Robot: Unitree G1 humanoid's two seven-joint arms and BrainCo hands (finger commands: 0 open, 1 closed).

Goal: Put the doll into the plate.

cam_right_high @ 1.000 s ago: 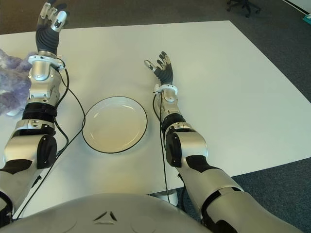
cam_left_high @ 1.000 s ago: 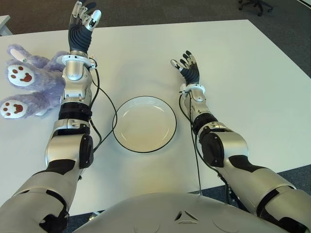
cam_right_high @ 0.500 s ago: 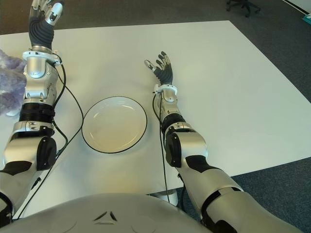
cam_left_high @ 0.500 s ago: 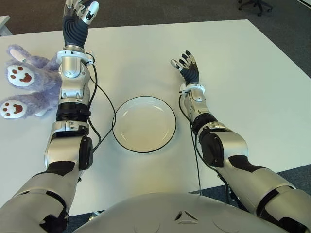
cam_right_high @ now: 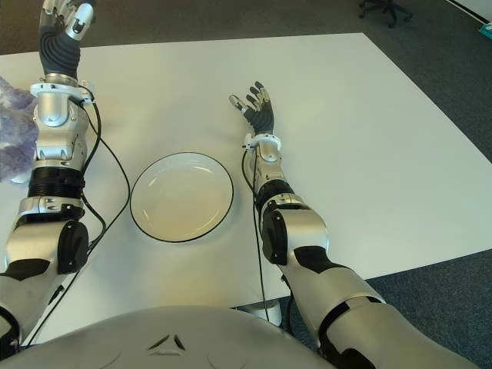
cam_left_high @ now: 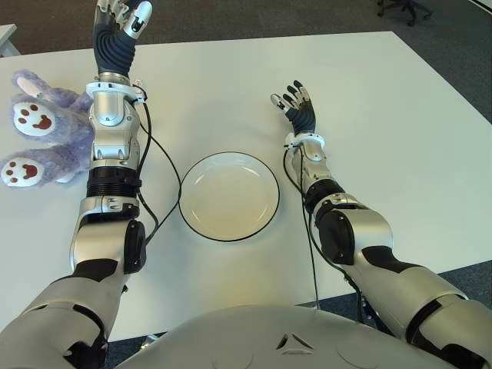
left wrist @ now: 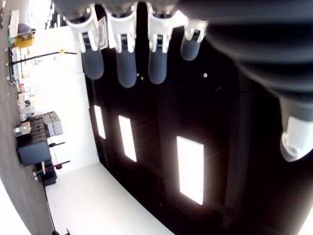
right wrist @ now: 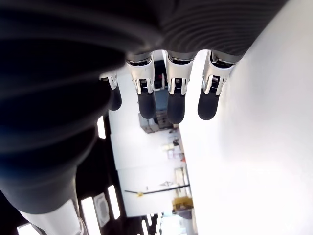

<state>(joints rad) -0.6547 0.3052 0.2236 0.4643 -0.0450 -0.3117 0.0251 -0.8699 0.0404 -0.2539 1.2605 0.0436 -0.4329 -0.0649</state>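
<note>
Two hands are up over the white table [cam_left_high: 400, 146], neither holding anything. At far left the purple plush doll [cam_left_high: 42, 142] lies on the table with its paw soles showing, just left of the left forearm; the left hand [cam_left_high: 117, 19] is raised past it near the far edge, fingers extended and loose. Mid-table sits the plate [cam_left_high: 229, 196], bare inside, and right of it the right hand [cam_left_high: 295, 105] with fingers spread.

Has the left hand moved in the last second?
Yes. The left hand has shifted toward the robot's left and farther from the plate, which stayed put. It is open and empty, beyond the doll.
</note>
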